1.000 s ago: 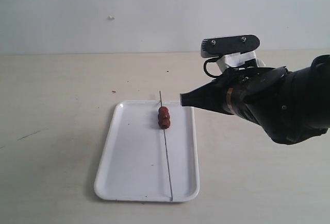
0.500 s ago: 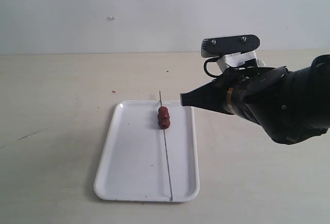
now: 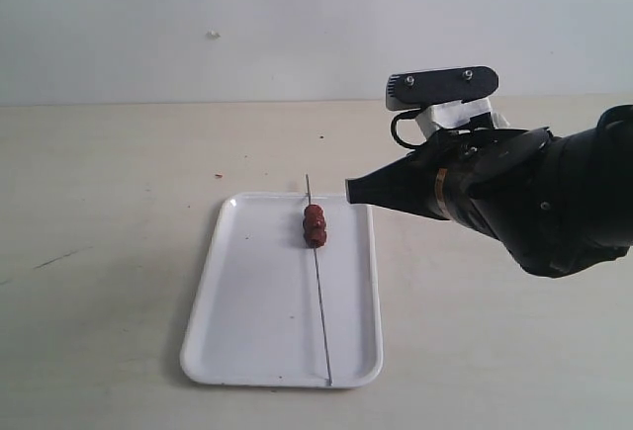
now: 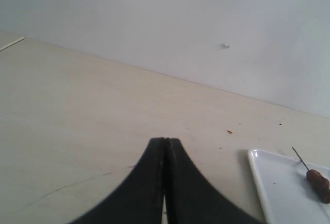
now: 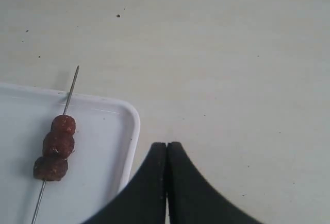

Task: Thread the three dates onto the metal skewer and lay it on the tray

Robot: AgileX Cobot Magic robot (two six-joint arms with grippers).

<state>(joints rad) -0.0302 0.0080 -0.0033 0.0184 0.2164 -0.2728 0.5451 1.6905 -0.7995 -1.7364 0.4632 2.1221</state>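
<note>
On the bench (image 3: pixel 109 252), the tray (image 3: pixel 242 341) bears the loaded metal skewer (image 3: pixel 321 301); both hands idle.
The task looks finished, leaving only withdrawal. The right hand (image 3: pixel 348 190), jaws pressed together on nothing, hovers just beside the tray's far right corner; a good retreat would lift up and away, clear of the rim. The left hand (image 4: pixel 165 142), likewise closed and empty, appears only in its own wrist view. The skewer lies lengthwise, tip past the far rim, with the three dates (image 3: pixel 315 225) bunched touching near that end. The right arm is cropped by the frame; the skewer's near end rests on the near rim.
</note>
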